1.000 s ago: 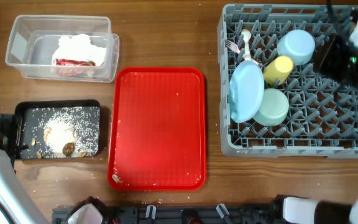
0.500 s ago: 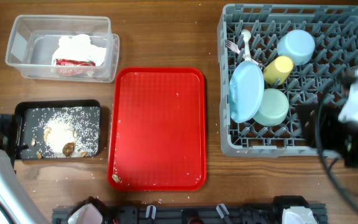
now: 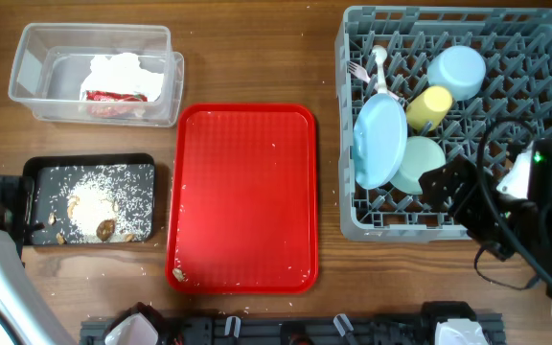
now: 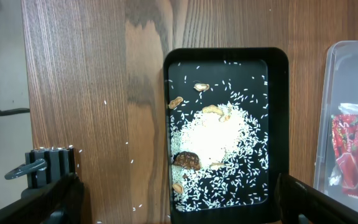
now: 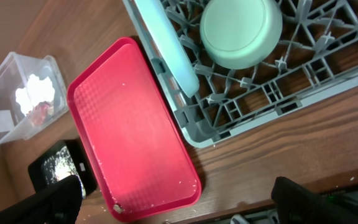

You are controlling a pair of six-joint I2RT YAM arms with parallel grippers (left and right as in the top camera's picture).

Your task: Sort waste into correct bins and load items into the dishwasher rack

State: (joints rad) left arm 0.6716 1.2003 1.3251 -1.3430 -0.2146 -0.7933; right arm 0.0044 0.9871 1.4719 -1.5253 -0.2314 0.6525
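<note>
Overhead, the right gripper (image 3: 451,188) is still over the rack (image 3: 544,57), jaws wide and empty, so loading looks finished.

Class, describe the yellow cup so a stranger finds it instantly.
Find the grey dishwasher rack right of the red tray. In its left half sits the yellow cup, the only yellow piece, between a blue bowl and a green bowl.

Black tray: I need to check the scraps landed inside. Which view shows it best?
Left wrist: it looks straight down on the black tray, rice and brown bits distinct. Overhead shows it whole but small; right wrist catches only part of it.
</note>
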